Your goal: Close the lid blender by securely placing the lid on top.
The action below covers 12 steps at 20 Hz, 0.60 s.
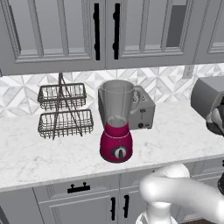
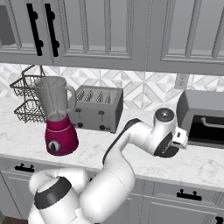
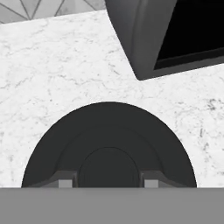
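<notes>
The lid [image 3: 109,144], a round dark cap, sits clamped between the gripper [image 3: 108,180] fingers above the marble counter [image 3: 52,78], just beside the dark oven [image 3: 166,35] and well to the right of the uncapped blender [image 2: 57,116] standing by the toaster [image 2: 97,107].

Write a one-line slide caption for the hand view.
Gripper shut on the dark lid above the marble counter.

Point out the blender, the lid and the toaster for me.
blender [image 1: 116,144], left base view, on its crimson base.
lid [image 3: 109,144], hand view, on its dark top face.
toaster [image 2: 97,109], right base view, on its silver front.
</notes>
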{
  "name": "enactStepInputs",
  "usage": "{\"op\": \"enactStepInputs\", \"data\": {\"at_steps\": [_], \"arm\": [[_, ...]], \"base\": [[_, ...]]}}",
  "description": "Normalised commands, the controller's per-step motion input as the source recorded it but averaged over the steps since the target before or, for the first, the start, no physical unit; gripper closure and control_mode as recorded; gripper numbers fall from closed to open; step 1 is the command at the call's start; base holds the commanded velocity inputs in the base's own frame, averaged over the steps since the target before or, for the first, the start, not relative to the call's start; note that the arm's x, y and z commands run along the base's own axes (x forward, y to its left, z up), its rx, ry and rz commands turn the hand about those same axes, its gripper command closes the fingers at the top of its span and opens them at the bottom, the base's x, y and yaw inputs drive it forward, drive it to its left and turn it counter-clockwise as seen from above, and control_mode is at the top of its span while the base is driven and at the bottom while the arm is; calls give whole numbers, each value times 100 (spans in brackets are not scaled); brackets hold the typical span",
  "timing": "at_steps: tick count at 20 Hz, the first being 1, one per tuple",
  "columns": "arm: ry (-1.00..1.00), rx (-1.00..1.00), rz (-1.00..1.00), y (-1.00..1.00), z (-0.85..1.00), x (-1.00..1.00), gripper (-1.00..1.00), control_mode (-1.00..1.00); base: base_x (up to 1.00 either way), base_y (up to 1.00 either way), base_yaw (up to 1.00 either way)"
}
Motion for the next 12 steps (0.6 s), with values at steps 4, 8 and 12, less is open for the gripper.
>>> {"op": "enactStepInputs", "data": {"at_steps": [4,8,12], "arm": [[-13,-3,12,45,63,-36,100,-100],[-7,-6,12,52,68,-34,100,-100],[-1,-6,13,63,68,-32,100,-100]], "base": [[0,0,0],[0,0,0],[0,0,0]]}}
